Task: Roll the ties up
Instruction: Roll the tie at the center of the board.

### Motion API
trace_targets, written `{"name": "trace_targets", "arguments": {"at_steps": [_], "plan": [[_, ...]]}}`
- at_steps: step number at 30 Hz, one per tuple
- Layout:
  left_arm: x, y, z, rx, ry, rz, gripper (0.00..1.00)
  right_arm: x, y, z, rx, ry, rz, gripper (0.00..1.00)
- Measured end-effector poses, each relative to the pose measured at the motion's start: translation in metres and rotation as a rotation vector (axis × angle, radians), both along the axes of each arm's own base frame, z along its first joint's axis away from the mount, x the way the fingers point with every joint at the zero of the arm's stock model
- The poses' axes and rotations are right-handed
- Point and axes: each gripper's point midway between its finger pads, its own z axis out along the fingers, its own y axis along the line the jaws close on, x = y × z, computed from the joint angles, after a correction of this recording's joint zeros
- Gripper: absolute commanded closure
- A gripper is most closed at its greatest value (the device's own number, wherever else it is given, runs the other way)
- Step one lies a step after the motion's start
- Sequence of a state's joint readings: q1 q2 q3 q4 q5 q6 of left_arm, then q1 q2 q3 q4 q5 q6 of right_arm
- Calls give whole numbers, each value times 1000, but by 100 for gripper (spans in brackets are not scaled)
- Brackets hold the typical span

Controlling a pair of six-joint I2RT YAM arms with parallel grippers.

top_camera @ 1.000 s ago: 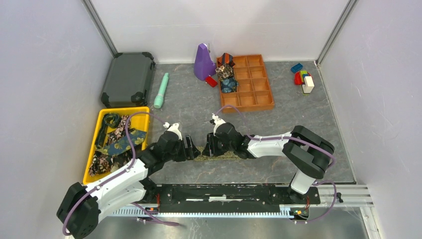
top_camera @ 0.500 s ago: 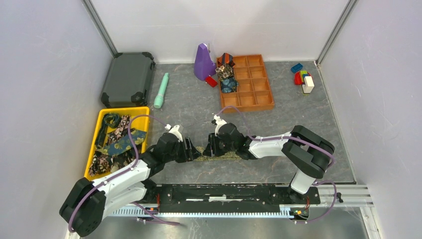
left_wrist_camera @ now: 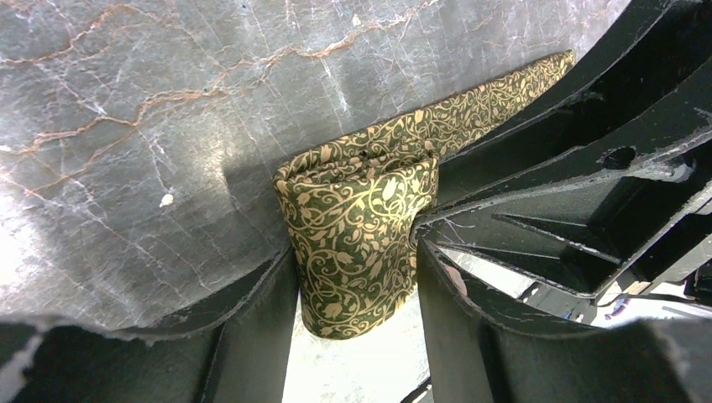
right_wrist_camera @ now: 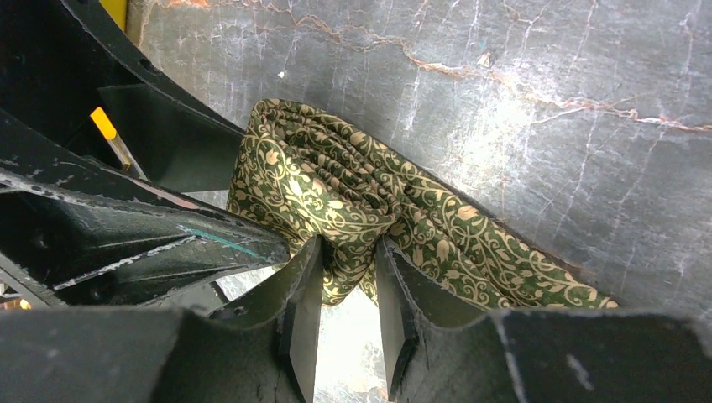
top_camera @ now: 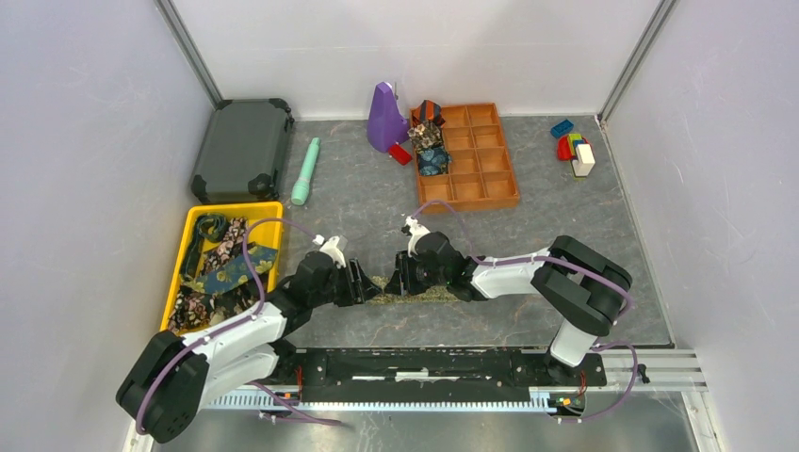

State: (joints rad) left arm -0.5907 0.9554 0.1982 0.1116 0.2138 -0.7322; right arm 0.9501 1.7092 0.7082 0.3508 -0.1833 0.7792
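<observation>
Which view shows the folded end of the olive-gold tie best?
Left wrist: the olive-gold tie shows its folded end whole, close up. Right wrist shows it bunched and pinched; top external only a small, mostly hidden sliver.

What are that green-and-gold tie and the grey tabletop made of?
The tie looks like woven fabric, faintly silky: it folds softly and carries a fine gold vine pattern. The tabletop looks like marble-print laminate or mat, grey with rusty veins and dull gloss; real stone is possible.

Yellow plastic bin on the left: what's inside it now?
The yellow plastic bin holds a tangled heap of unrolled patterned fabric neckties. They overlap, hiding their count and the layers beneath.
</observation>
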Motion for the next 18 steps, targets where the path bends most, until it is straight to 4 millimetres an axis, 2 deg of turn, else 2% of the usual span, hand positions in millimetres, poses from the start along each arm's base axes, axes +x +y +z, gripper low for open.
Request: {"name": "trace_targets", "arguments": {"at_steps": [9,18], "plan": [[4,-3,-4,-19,-8,-5,42,3,-1,-1,5,2,-4,67],[7,-4,-8,-26,-10,-3,61,5,-1,-1,10,4,-6,66]]}}
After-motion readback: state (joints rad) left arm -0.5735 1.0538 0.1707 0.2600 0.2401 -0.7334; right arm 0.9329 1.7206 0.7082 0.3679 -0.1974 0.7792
